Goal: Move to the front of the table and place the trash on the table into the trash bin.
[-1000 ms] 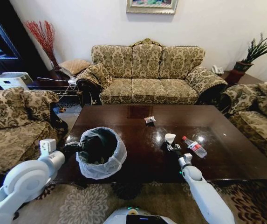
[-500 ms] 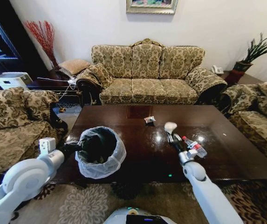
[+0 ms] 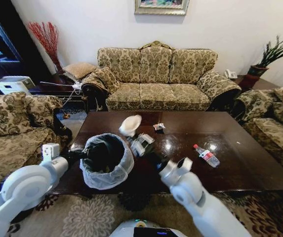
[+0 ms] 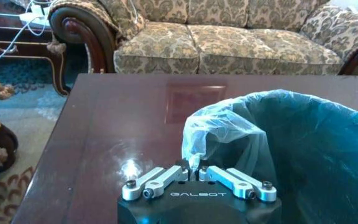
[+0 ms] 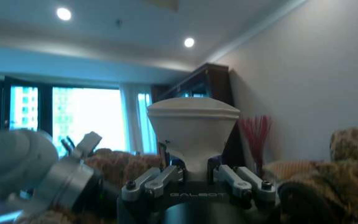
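Nearest, at the near-left corner of the surface: left gripper [image 4: 195,173], fingers clenched on the folded rim of the whitish bag liner, steadying the trash bin [image 3: 106,160]. Round dark bin, thin crinkled translucent plastic, mouth gaping just beyond those fingers.

Next out: right gripper [image 3: 134,139], fingers grasping the white cup [image 3: 130,125] by its narrow end. Smooth, tapered, rigid-looking cup, wide rim leading, tilted out past the fingertips and hanging close above the bin's far-right rim; whether fully over the opening, hard to tell from this angle.

Step in hand: carrying the cup to the bin, drop not yet made. Next move likely calls for a little more travel toward the left fingers until the cup clears the bag edge, then a release.

Beyond, on the glossy dark-brown table [image 3: 240,163]: clear plastic bottle [image 3: 206,155] with red cap, lying on its side well right of the right fingers; small crumpled wrapper [image 3: 158,127] just past them, toward the far edge. Both left to collect.
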